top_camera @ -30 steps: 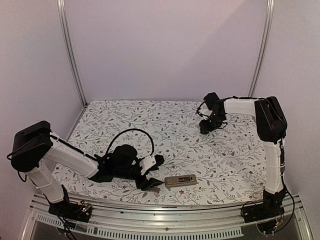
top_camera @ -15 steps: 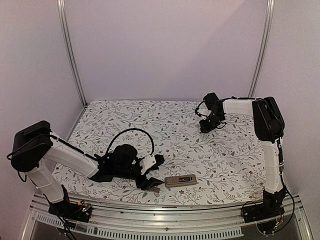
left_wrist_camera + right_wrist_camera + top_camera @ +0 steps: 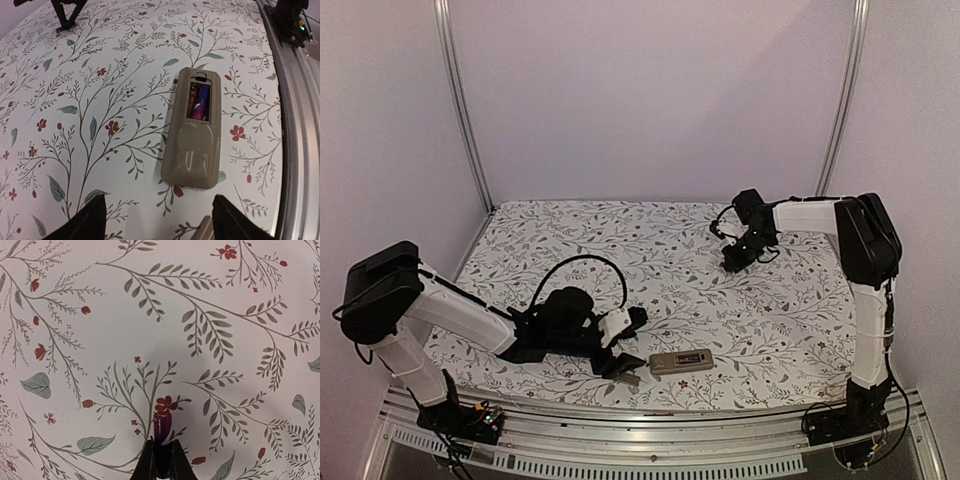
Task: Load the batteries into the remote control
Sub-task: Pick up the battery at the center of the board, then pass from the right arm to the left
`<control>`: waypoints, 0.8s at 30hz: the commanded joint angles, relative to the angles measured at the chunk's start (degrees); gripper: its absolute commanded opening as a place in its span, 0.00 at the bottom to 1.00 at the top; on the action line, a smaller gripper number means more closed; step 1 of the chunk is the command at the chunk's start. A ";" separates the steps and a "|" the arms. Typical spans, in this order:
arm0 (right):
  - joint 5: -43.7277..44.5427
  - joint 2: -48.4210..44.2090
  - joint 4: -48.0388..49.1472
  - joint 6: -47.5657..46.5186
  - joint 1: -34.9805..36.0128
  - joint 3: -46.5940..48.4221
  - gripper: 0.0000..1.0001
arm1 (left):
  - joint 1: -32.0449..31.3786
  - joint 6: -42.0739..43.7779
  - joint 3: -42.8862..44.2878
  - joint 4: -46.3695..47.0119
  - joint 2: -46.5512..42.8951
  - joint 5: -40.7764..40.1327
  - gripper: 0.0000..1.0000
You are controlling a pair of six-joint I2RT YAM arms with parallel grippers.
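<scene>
Pickup step, we judge: right gripper [image 3: 161, 461] pinched tight on loose battery [image 3: 162, 425], far right of table [image 3: 660, 240]. Remote [image 3: 194, 145] lies back-up near front edge, seated battery [image 3: 199, 101] in recess; left gripper [image 3: 160, 220] hangs to the left of it, fingers spread, holding nothing. Next we need lift, carry across, then lining up with free slot.

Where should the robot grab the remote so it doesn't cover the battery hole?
Probably across its long edges at the plain end of the remote control, coming straight down from above. It lies flat, back up, and the open battery recess sits at the other end.
</scene>
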 commanded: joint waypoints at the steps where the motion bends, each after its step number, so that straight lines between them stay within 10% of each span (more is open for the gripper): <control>1: -3.60 -8.04 1.37 -1.95 0.56 -4.04 0.00 | 1.01 0.11 0.98 -0.33 -1.88 -0.74 0.72; 15: -20.38 -32.61 14.53 -3.74 8.70 -18.99 0.00 | 1.40 -2.41 -0.74 4.42 -8.64 -4.12 0.71; 24: -22.56 -43.82 34.67 10.73 19.96 -19.76 0.00 | 1.40 -12.79 1.49 14.52 -17.46 -5.04 0.61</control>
